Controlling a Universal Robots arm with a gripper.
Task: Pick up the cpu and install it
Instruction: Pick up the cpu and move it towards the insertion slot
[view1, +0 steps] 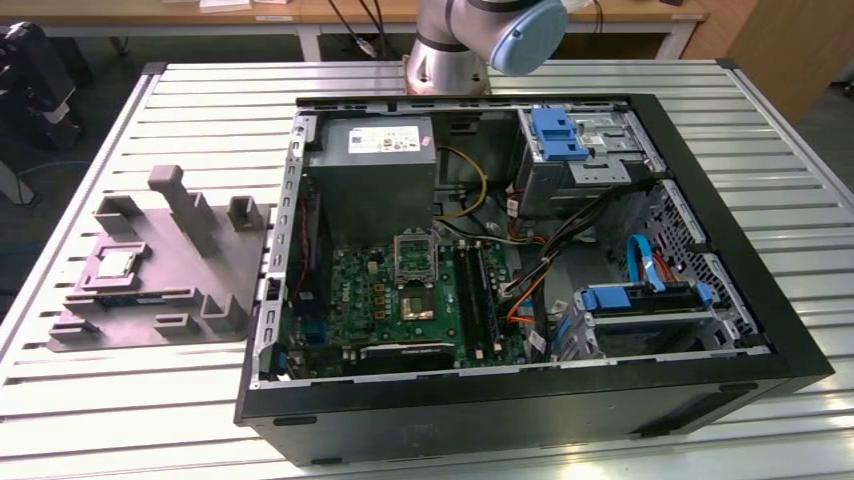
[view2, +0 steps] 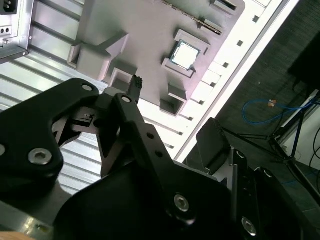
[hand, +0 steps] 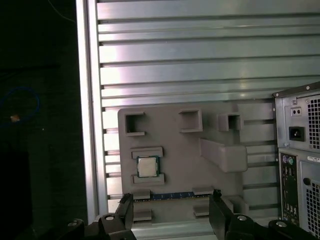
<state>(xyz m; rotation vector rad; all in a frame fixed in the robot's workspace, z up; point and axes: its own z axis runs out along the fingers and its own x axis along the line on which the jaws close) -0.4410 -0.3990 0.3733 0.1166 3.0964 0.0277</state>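
The cpu (hand: 148, 166) is a small square chip with a silvery top, lying flat in a pocket of the grey fixture tray (hand: 175, 125) on the slatted table. It also shows on the tray in the second wrist view (view2: 186, 54) and at the exterior view's left (view1: 114, 262). My gripper (hand: 172, 202) hangs well above the tray. It is open, its two black fingers are spread wide, and nothing is between them. The chip lies a little off the gap between the fingertips. The dark square socket (view1: 418, 303) sits on the green motherboard inside the open computer case.
The open black computer case (view1: 747, 380) fills the middle of the table, with a grey power-supply box (view1: 380, 150), cables and blue drive brackets (view1: 641, 297) inside. A thin memory stick (hand: 165, 196) lies on the tray near the cpu. The table edge (hand: 90, 125) runs close beside the tray.
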